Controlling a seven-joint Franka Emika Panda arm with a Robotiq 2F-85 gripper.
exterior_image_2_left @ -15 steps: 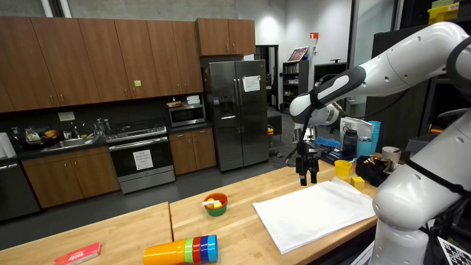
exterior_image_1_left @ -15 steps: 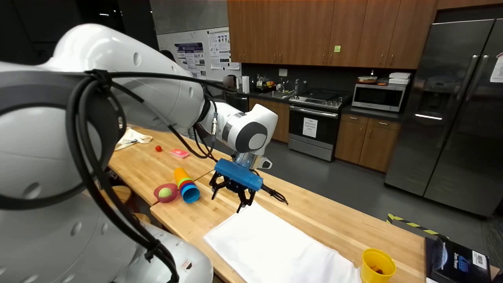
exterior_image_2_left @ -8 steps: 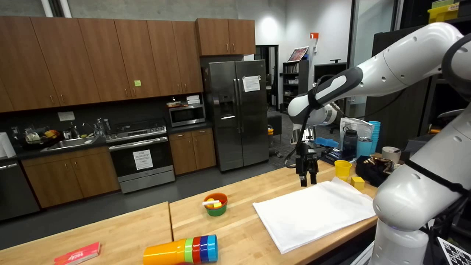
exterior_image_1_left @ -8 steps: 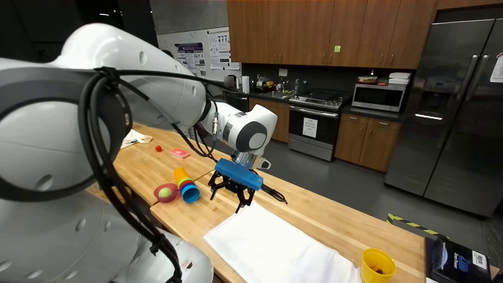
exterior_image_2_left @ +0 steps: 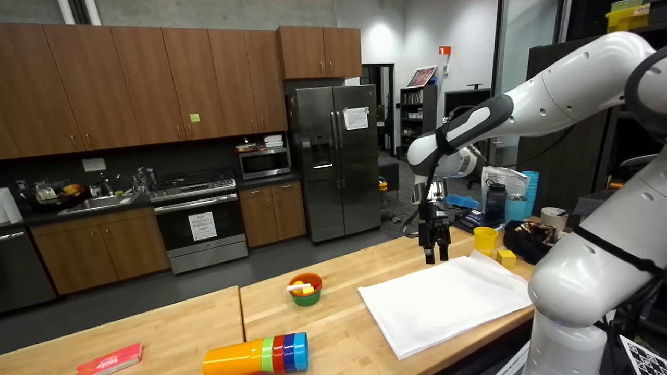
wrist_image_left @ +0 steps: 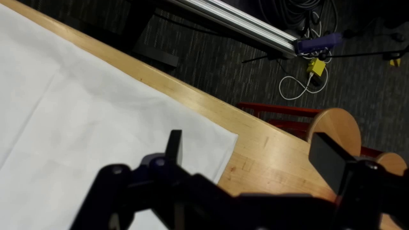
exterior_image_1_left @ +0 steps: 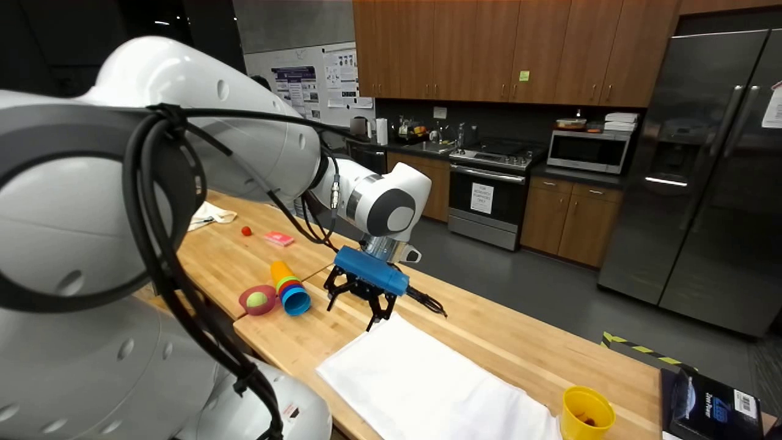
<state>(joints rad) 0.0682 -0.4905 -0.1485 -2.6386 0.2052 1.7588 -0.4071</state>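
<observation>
White cloth [exterior_image_2_left: 448,299], spread flat, is being supported by the wooden table [exterior_image_2_left: 338,317], with one side being set close and parallel to the table's edge. Above the table, near a corner of the cloth, the gripper [exterior_image_1_left: 350,319] is being suspended from the robot arm [exterior_image_2_left: 563,96]. Its two fingers [wrist_image_left: 329,164] are being held wide apart, and nothing is being grasped between them; in the wrist view, the cloth's corner is being framed by the gap. At the other end of the cloth, a yellow cup [exterior_image_2_left: 485,239] is being shown upright, near a yellow block [exterior_image_2_left: 506,259]. Near the table seam [exterior_image_2_left: 242,315], a stack of coloured cups [exterior_image_2_left: 258,354] is being displayed on its side, next to a pink bowl [exterior_image_1_left: 263,310] by which a yellow-green ball [exterior_image_1_left: 256,299] is being contained. In an exterior view, small pieces [exterior_image_2_left: 308,290] are being held by an orange-and-green bowl [exterior_image_2_left: 306,300].
</observation>
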